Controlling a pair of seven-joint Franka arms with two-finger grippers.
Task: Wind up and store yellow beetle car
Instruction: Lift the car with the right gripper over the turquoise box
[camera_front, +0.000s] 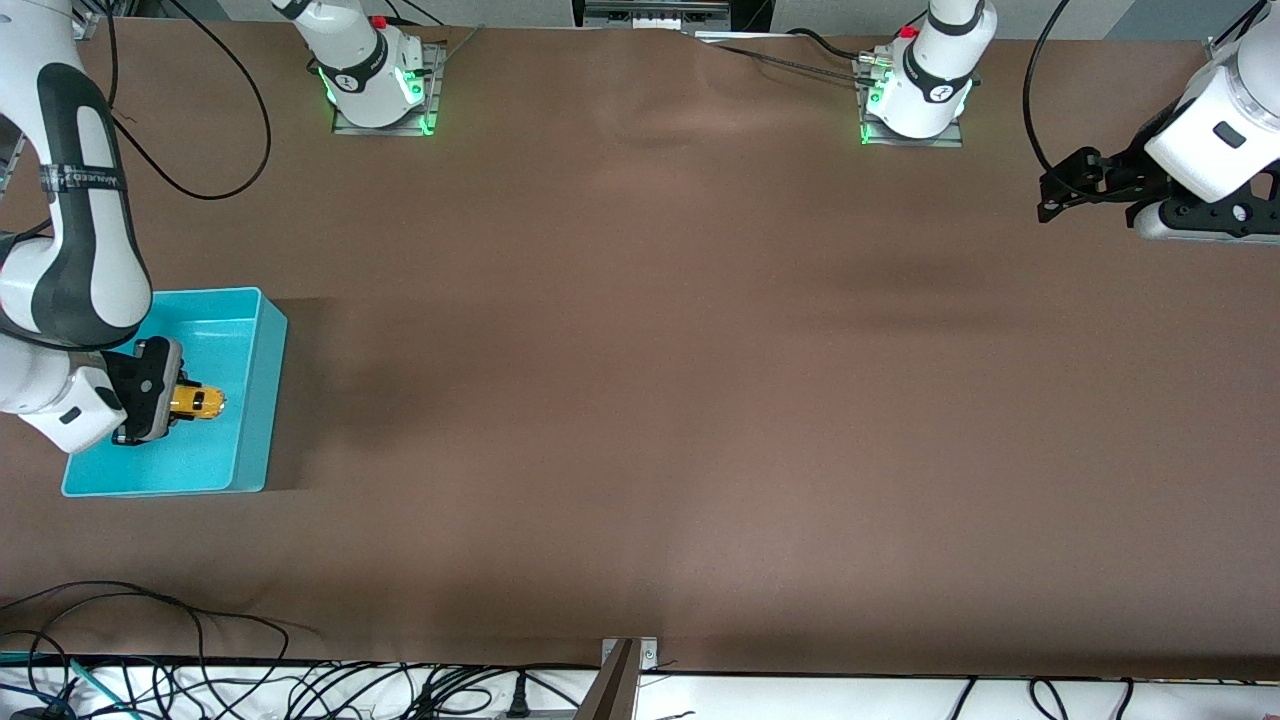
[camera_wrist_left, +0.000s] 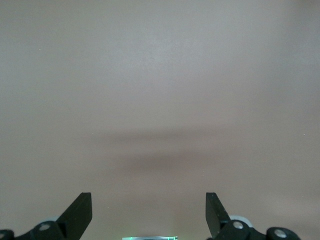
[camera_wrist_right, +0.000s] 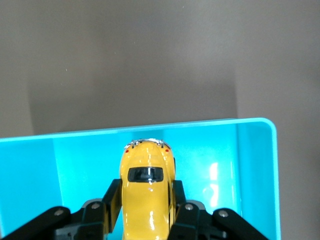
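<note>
Brown table (camera_front: 640, 400), wide and mostly bare. Turquoise bin (camera_front: 250, 400) sits at the right arm's end of it. Right gripper (camera_front: 185, 400) hangs over the bin's interior, fingers (camera_wrist_right: 112, 200) pinching the yellow beetle car (camera_front: 198, 401) by its flanks; the car is held inside the bin's outline, roof up. Left gripper (camera_front: 1050, 195) waits well apart from the bin, over the left arm's end of the table, fingers (camera_wrist_left: 80, 210) spread wide with nothing between them.
</note>
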